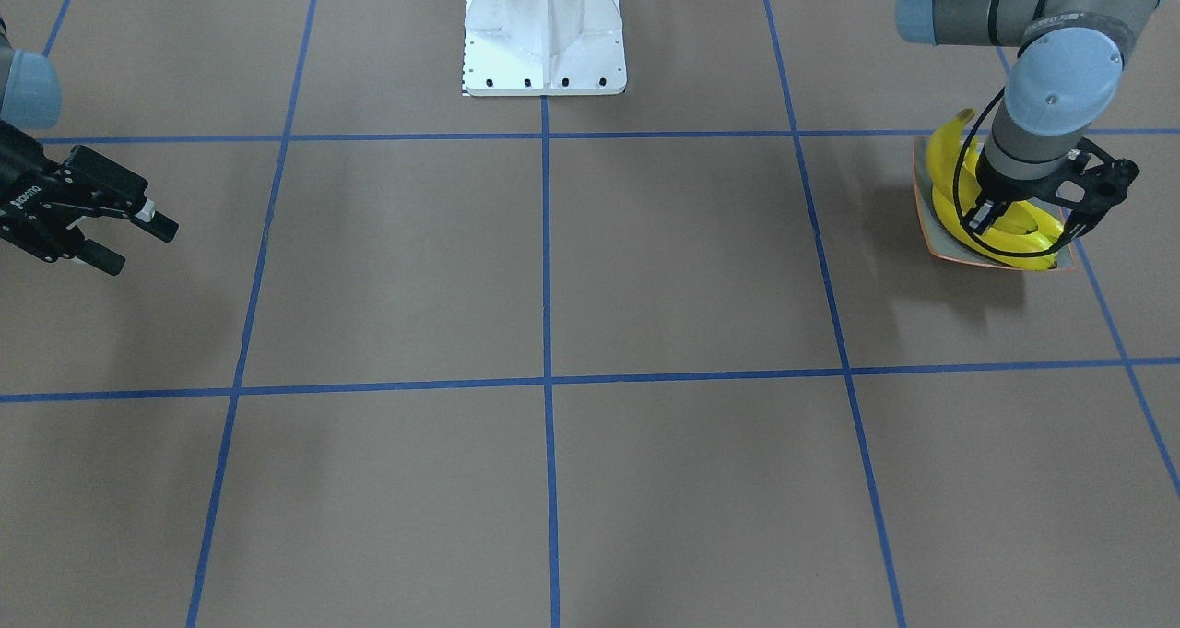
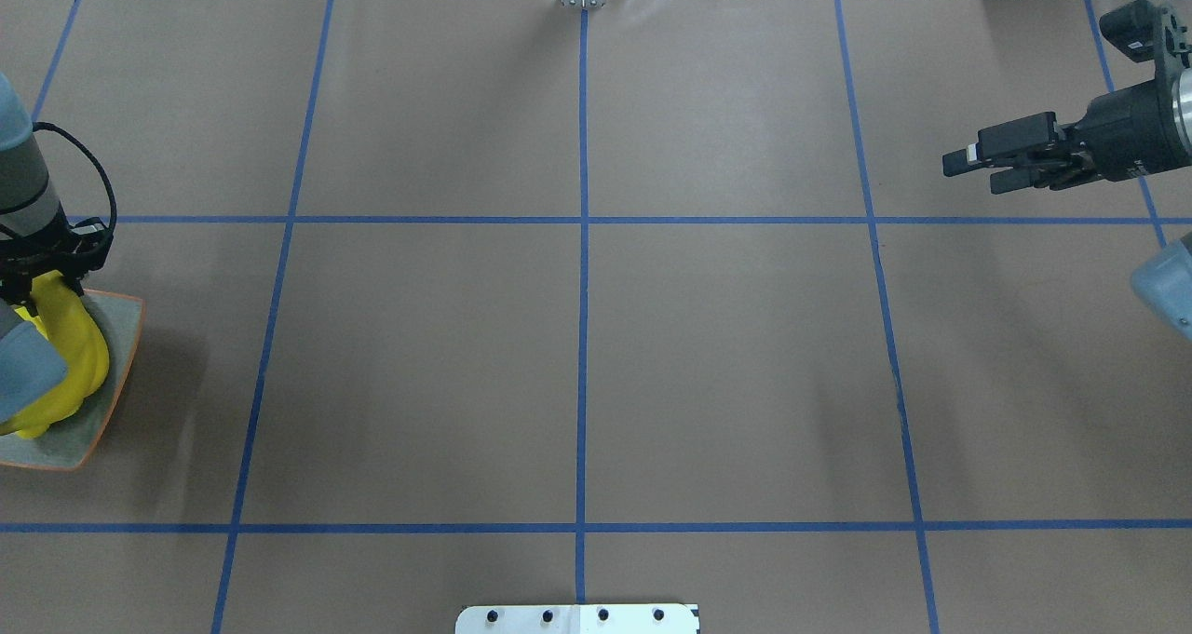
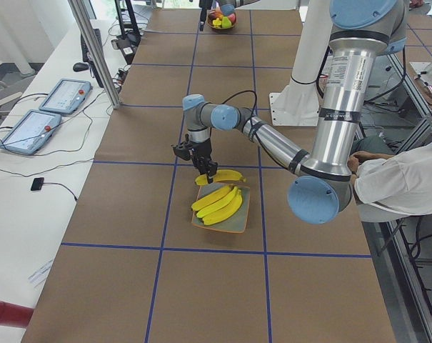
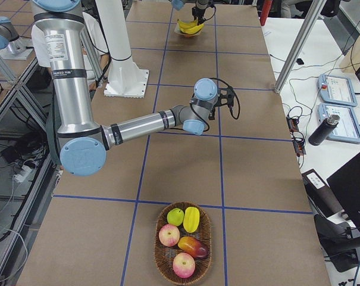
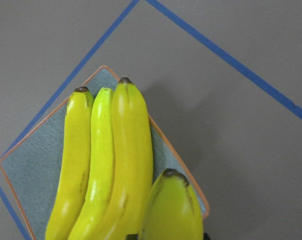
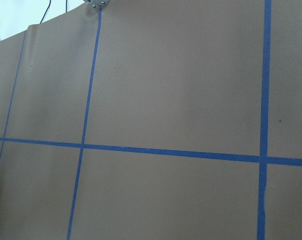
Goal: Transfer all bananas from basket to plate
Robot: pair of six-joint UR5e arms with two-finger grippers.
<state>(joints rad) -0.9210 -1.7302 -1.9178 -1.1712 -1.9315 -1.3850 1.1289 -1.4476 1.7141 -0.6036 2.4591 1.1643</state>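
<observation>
Three yellow bananas (image 5: 111, 150) lie side by side on the square grey-green plate (image 5: 36, 175) with an orange rim. The plate (image 1: 949, 245) sits near the table's end on my left side. My left gripper (image 1: 1032, 222) hangs over the plate, shut on a fourth banana (image 5: 173, 210), which it holds just above the others (image 3: 226, 175). My right gripper (image 1: 129, 241) is open and empty, hovering over bare table far from the plate. The basket (image 4: 184, 241) stands at the table's other end and holds apples and other fruit; no banana shows in it.
The white robot base (image 1: 544, 38) stands at the table's back middle. Blue tape lines grid the brown table cover. A seated person (image 3: 401, 179) is beside the table near my left arm. Tablets and cables lie on a side bench (image 3: 30, 128).
</observation>
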